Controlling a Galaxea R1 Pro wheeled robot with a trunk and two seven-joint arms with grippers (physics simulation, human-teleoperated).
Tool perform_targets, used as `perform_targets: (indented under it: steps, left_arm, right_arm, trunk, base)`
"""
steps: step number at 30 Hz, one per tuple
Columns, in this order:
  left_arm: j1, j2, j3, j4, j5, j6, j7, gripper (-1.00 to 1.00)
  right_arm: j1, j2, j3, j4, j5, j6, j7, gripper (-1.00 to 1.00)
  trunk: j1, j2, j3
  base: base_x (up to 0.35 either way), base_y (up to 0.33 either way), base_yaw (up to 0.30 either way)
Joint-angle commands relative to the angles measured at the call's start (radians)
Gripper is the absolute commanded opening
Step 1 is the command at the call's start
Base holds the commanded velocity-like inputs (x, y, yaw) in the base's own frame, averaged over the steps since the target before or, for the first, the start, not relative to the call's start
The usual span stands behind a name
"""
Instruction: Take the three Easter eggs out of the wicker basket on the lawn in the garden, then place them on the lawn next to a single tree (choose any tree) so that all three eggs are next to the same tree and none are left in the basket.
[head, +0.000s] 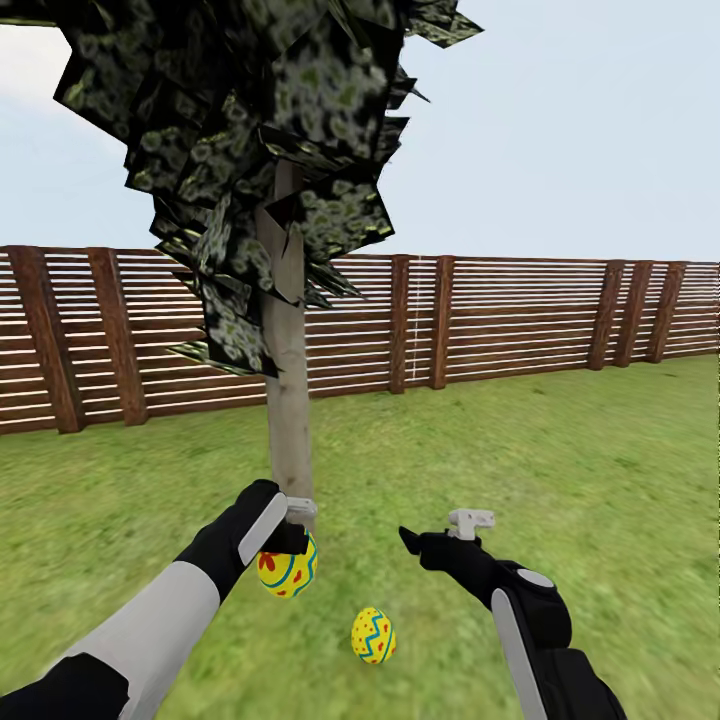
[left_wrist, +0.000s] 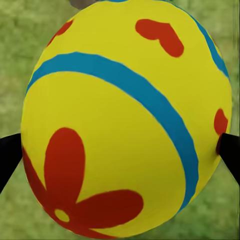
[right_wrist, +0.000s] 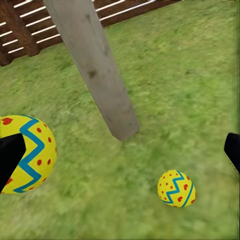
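Lawn (head: 560, 470) of mottled green grass takes up the lower half of the head view and runs back to a brown slatted fence (head: 520, 320) that crosses the middle of the frame under a pale sky. The tree (head: 288, 420) stands left of centre, its straight grey-brown trunk rising into dark angular foliage with whitish blotches at the upper left.

The left gripper (head: 286, 548) comes in from the lower left, just in front of the foot of the trunk, and is clamped on the flower egg (head: 288, 572). In the left wrist view this yellow egg, with its red flower, red heart and blue bands, is pinched at both sides by the dark fingers (left_wrist: 7, 156), with grass behind it.

The right gripper (head: 425, 545) sits lower right of centre, above the grass, with its fingers spread wide and nothing between them.

The zigzag egg (head: 373, 635) lies on the grass at lower centre, near the trunk and between the two grippers. In the right wrist view it lies below and to the right of the trunk's base. At that view's left edge a near egg (right_wrist: 32, 152), yellow with a blue zigzag and red dots, is partly behind one dark finger; I cannot tell which egg it is.
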Motion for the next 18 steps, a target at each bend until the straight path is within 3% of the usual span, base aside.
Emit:
perform_targets:
  steps: [1, 6, 18]
  left_arm:
    - [-0.001, 0.000, -0.003, -0.001, 0.010, 0.002, 0.010, -1.00]
    - [-0.001, 0.000, -0.003, -0.001, 0.010, 0.002, 0.011, -1.00]
    - [-0.001, 0.001, -0.003, -0.001, 0.012, 0.002, 0.013, -1.00]
  right_arm:
    - [-0.001, 0.000, 0.000, -0.001, -0.009, 0.005, -0.003, 1.00]
    - [-0.001, 0.000, 0.002, -0.001, -0.009, 0.005, -0.003, 1.00]
    - [-0.001, -0.001, 0.002, -0.001, -0.010, 0.005, -0.002, 1.00]
  trunk:
    - [0.000, -0.001, -0.001]
    - [0.000, -0.001, 0.000]
    - [0.000, -0.001, 0.011]
  base:
    - [0.129, -0.294, -0.015]
    - [0.127, -0.295, 0.066]
    - [0.043, -0.290, 0.230]
